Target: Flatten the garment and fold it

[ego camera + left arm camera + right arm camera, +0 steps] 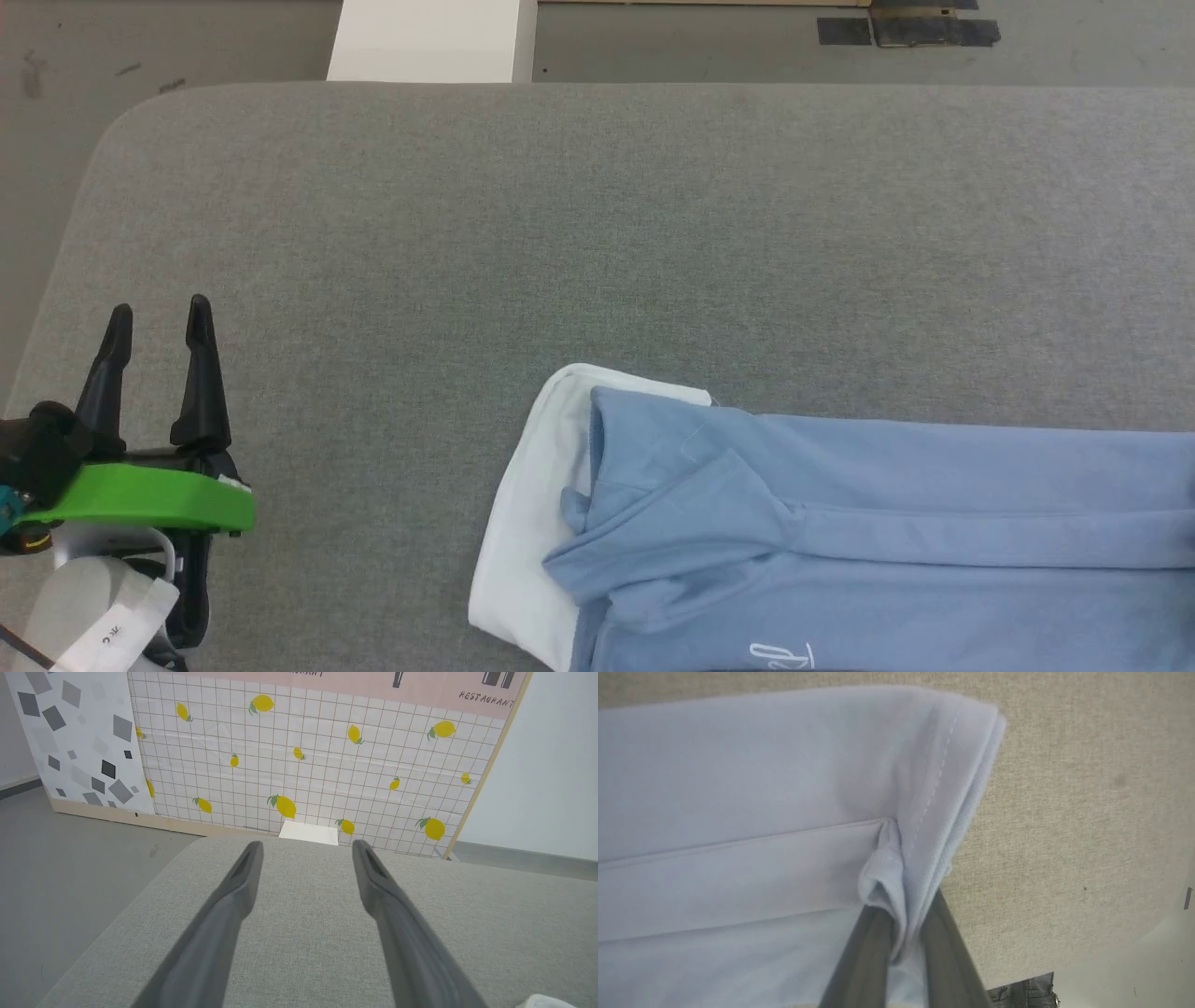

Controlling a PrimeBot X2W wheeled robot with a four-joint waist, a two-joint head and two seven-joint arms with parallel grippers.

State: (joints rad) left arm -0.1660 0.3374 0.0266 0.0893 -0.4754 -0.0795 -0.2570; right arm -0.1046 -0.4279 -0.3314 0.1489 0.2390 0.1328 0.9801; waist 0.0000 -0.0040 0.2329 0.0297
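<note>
Seemingly the shirt (840,523) is folded lengthwise; crosswise folds remain. Right fingers (864,961) pinch its edge, left fingers (199,373) spread wide.

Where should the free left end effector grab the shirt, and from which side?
Likely the white collar piece at the left end of the garment, approached from the left over the gray surface. That edge lies flat and faces the open left end effector, while the right end effector pinches a folded hem.
</note>
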